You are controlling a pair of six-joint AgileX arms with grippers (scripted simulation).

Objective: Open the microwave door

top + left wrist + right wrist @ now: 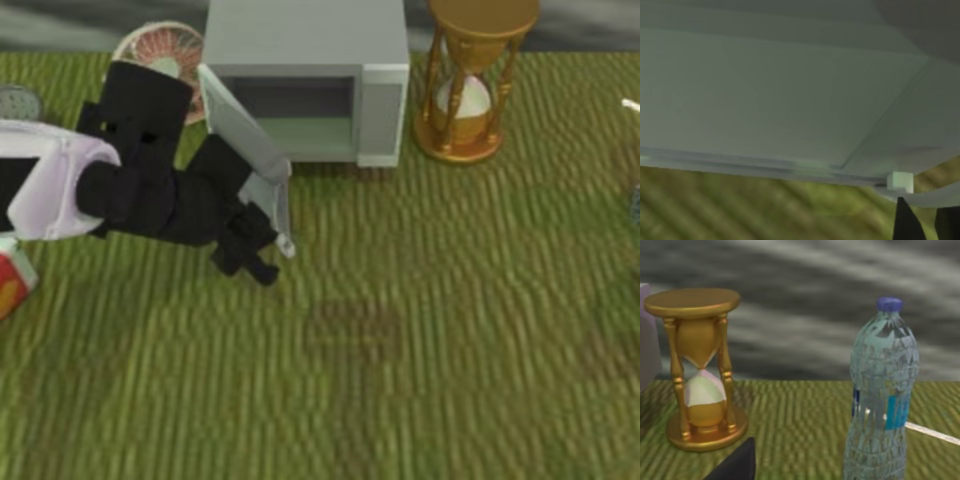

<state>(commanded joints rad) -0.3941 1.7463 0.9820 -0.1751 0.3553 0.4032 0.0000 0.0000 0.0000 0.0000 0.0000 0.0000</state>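
Observation:
The silver-grey microwave (305, 40) stands at the back middle of the table. The microwave door (240, 125) has swung out on its left hinge, toward the front left, and the cavity shows. My left gripper (268, 255) is at the door's free end, shut on the pale handle (285, 240). In the left wrist view the door (780, 95) fills the picture, and the gripper (927, 220) has two black fingers (905, 222) close together under the curved handle (932, 197). Of my right gripper, out of the top view, only one of its fingers (737, 465) shows, with nothing beside it.
A golden hourglass (468, 80) stands right of the microwave and a pink fan (160, 50) to its left, behind my left arm. A clear water bottle (882, 400) stands near the right gripper. A red-and-white object (10, 285) lies at the left edge.

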